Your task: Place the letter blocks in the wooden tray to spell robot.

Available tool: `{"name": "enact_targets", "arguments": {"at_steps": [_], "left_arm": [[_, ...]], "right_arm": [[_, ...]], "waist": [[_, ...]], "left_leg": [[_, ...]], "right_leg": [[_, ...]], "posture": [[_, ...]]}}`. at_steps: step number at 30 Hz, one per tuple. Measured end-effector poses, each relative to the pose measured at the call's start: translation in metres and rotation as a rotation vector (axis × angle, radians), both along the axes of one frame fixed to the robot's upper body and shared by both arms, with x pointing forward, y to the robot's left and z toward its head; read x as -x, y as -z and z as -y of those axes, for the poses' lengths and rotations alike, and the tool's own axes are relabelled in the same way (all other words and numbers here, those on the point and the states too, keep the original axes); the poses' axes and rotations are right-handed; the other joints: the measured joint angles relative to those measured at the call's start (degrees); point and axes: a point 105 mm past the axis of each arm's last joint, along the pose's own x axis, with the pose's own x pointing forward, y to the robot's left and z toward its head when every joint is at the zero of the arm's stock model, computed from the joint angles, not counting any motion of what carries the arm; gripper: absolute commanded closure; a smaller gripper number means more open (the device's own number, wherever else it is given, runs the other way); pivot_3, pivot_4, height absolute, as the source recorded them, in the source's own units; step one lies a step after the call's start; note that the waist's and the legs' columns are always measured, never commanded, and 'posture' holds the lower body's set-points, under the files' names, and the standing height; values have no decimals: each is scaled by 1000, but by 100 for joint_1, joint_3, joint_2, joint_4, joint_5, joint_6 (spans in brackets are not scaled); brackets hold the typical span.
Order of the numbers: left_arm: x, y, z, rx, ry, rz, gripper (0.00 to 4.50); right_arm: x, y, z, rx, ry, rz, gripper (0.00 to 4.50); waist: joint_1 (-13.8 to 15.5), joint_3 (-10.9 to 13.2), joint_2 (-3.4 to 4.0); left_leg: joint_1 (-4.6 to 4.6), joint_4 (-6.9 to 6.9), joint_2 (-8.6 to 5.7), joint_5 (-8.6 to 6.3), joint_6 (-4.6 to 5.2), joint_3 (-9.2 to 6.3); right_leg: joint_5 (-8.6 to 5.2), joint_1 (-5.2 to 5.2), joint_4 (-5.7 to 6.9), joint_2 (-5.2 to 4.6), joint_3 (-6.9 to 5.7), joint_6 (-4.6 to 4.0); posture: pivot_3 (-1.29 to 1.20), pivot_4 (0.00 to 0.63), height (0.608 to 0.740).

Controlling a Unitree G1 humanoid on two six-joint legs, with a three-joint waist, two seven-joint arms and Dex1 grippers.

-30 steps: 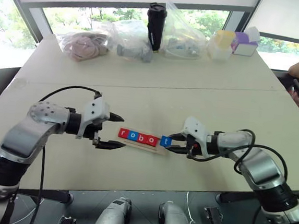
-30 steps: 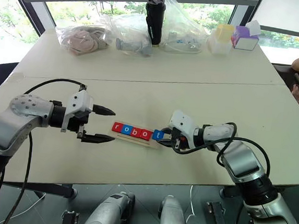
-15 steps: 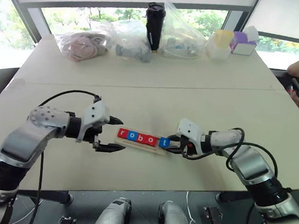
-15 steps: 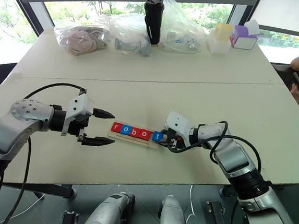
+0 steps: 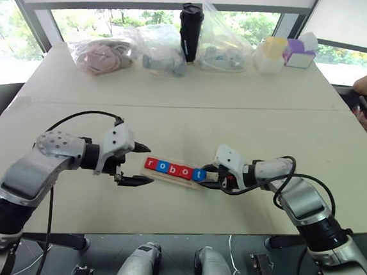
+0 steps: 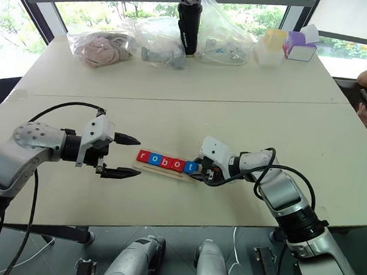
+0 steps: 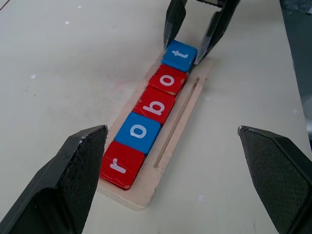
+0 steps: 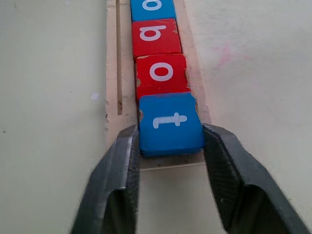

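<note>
Head view: five glossy square letter blocks spell "robot" in the pale wooden tray on the matte table. Left wrist view: left claw gapes, released, beside the "r" end. Right wrist view: right claw brackets the blue t block, its grip apparently slackening; a crooked retreat could drag it out.

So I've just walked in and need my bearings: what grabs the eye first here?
The red and blue letter blocks spelling robot, lined up in the wooden tray mid-table. The right hand straddles the blue t block at the row's end, and the left hand hovers wide open at the tray's other end.
</note>
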Motion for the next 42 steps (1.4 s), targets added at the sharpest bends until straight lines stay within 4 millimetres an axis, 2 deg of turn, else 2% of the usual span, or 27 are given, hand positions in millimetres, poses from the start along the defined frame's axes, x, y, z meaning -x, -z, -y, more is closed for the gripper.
{"name": "enact_targets", "arguments": {"at_steps": [2, 8, 13, 16, 21, 25, 32, 42], "left_arm": [[0, 0, 0, 0, -1, 0, 0], [0, 0, 0, 0, -3, 1, 0], [0, 0, 0, 1, -7, 2, 0], [0, 1, 0, 1, -8, 0, 0], [0, 3, -1, 1, -10, -6, 0], [0, 2, -1, 1, -9, -4, 0], [0, 2, -1, 2, -9, -4, 0], [0, 2, -1, 2, -13, -2, 0]], "right_arm": [[0, 0, 0, 0, -1, -1, 51], [0, -2, 0, -4, -2, 6, 51], [-7, -26, 9, -80, 43, 60, 51], [-10, -31, 17, -82, 79, 85, 51], [-21, -28, 32, -80, 175, 117, 51], [-35, -18, 39, -54, 257, 159, 51], [-35, -5, 22, -68, 226, 153, 51], [-33, -5, 19, -67, 210, 149, 51]], "waist": [[0, 0, 0], [0, 0, 0], [2, 0, 0], [2, 0, 0], [2, 0, 0], [-8, 0, 0], [-7, 0, 1], [-5, 0, 1]], "left_leg": [[0, 0, 0, 0, 0, 0], [0, 0, 0, 0, 0, 0], [0, 0, 0, 0, 0, 0], [0, 0, 0, 0, 0, 0], [0, 1, 0, 0, 0, 1], [1, 0, 1, 1, -1, 1], [1, 1, 0, 2, -2, 1], [1, 1, 0, 2, -2, 1]], "right_leg": [[0, 0, 0, 0, 0, 0], [0, 0, 0, 0, 0, 0], [0, 0, 0, 0, 0, 0], [0, 0, 0, 0, 0, 0], [1, 0, 2, 0, 0, -1], [2, -1, 3, 1, 1, -3], [3, -2, 3, 3, 1, -2], [3, -1, 4, 4, 1, -2]], "posture": [[0, 150, 740], [0, 150, 740], [0, 150, 740], [0, 150, 740], [0, 150, 740], [0, 150, 740], [0, 150, 740], [0, 150, 740]]}}
